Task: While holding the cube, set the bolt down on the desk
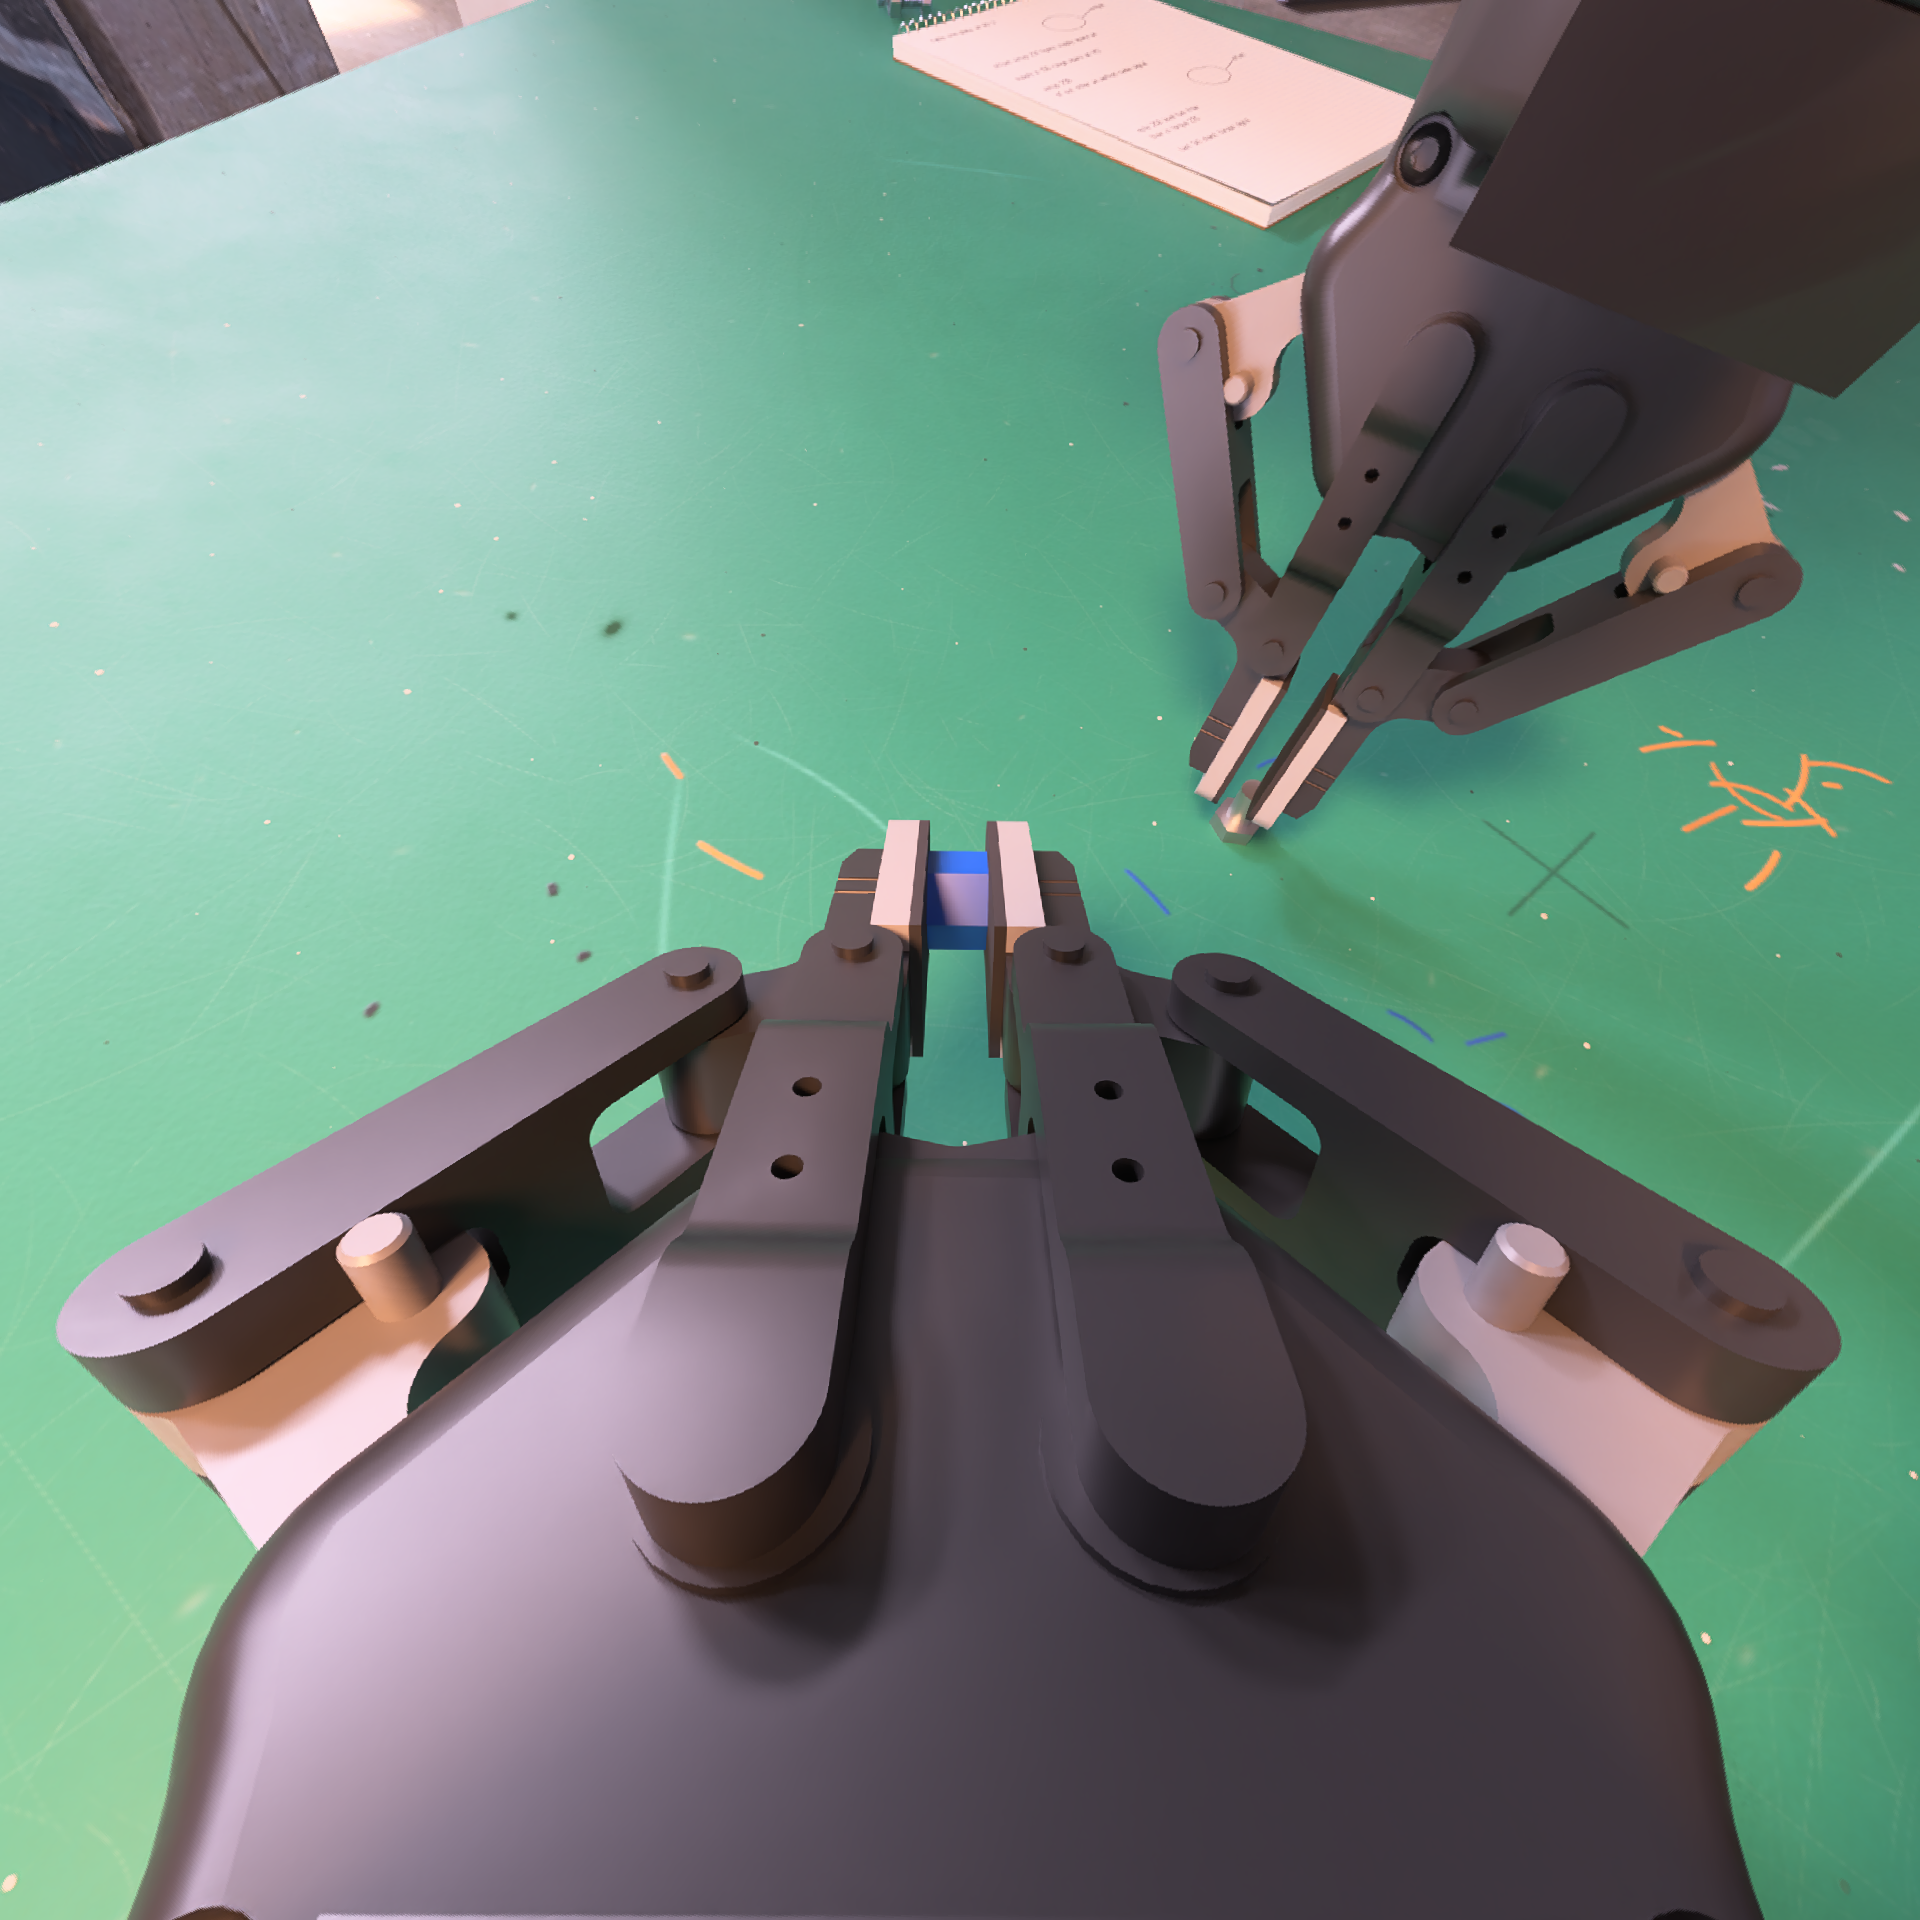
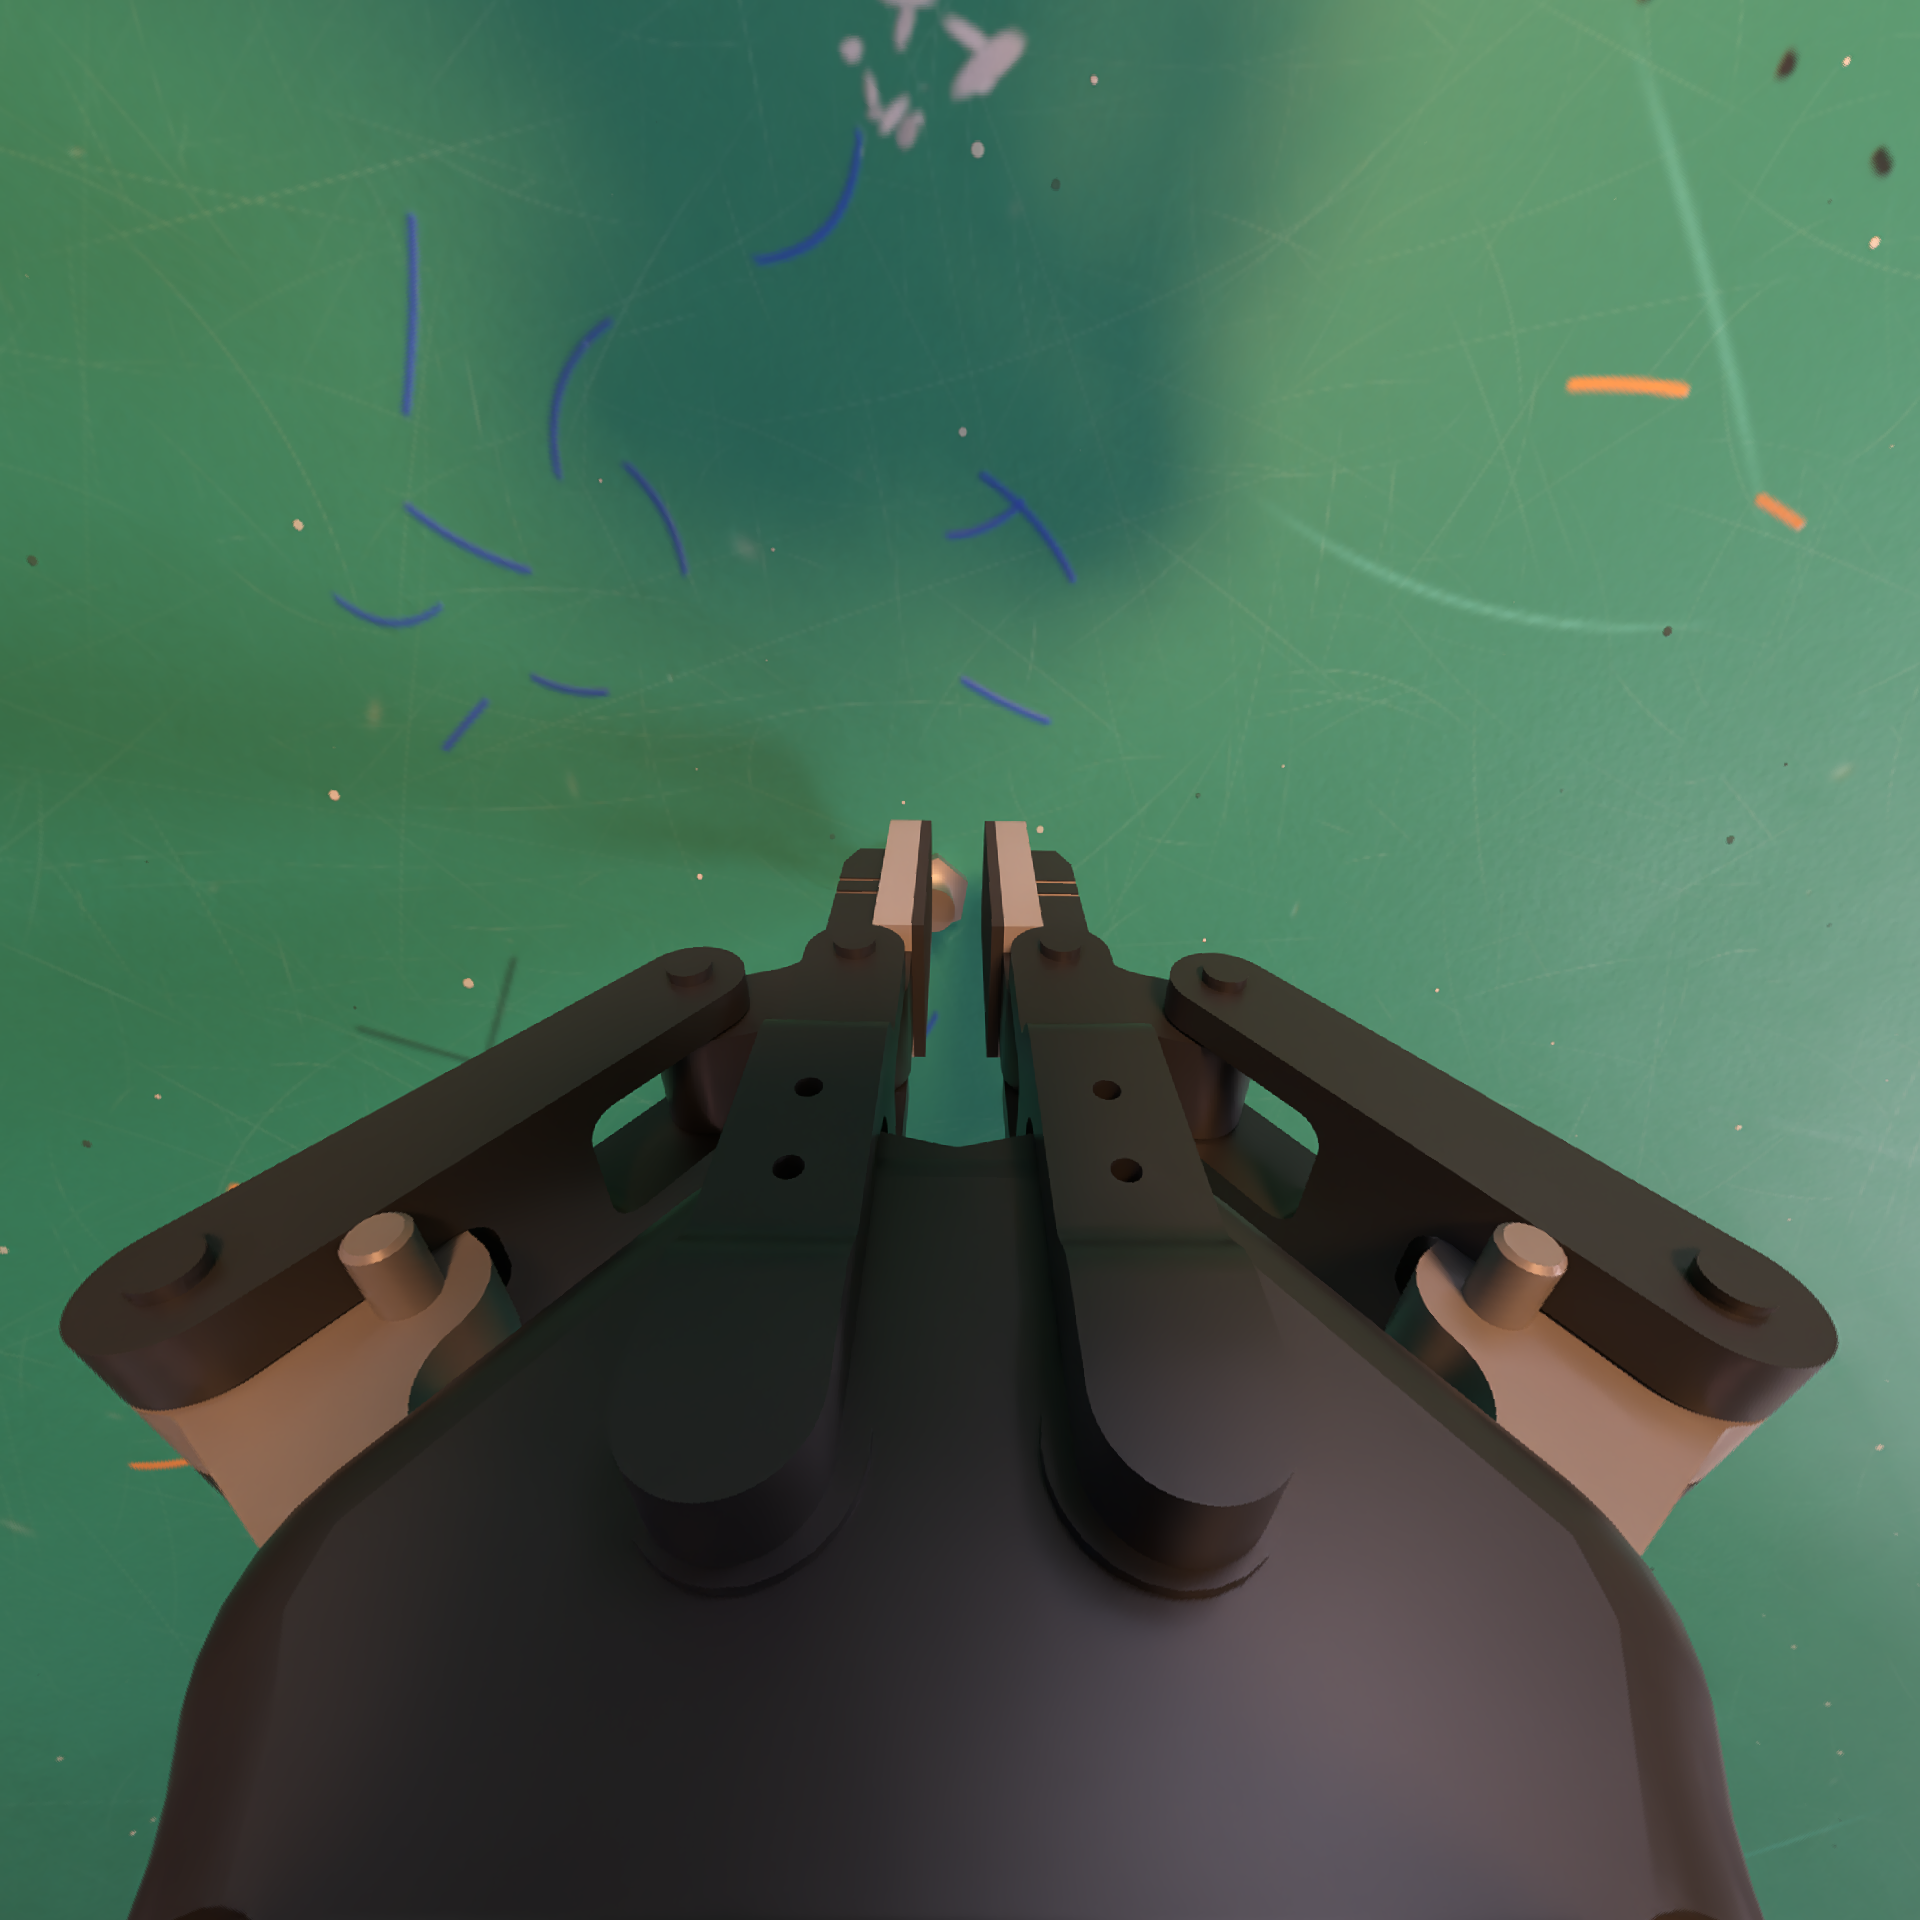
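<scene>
The left claw [image 1: 957, 871] is clenched on the blue cube [image 1: 957, 896], squeezed between its two pale pads and held a little above the green surface [image 1: 416, 520]. Over to its right, the right claw [image 1: 1262, 774] points steeply down with its fingertips nearly at the surface, and the small metal bolt [image 1: 1234, 819] sits right at their ends, seemingly touching the surface already.

From the right wrist view the right claw [image 2: 957, 878] looks partly released: the bolt [image 2: 943, 891] lies against the left pad with a clear gap to the other pad, so it seems no longer pinched. I would judge the setting-down nearly done.

To finish it well, I'd let the pads part a bit more, then lift straight back along the fingers, so the pad the bolt leans on doesn't drag or roll it. The left claw should simply hold its squeeze and not drift while that happens.

As for containers, I see none here. There is only a spiral notebook [image 1: 1143, 104] lying far across the surface, with nothing on it.
</scene>
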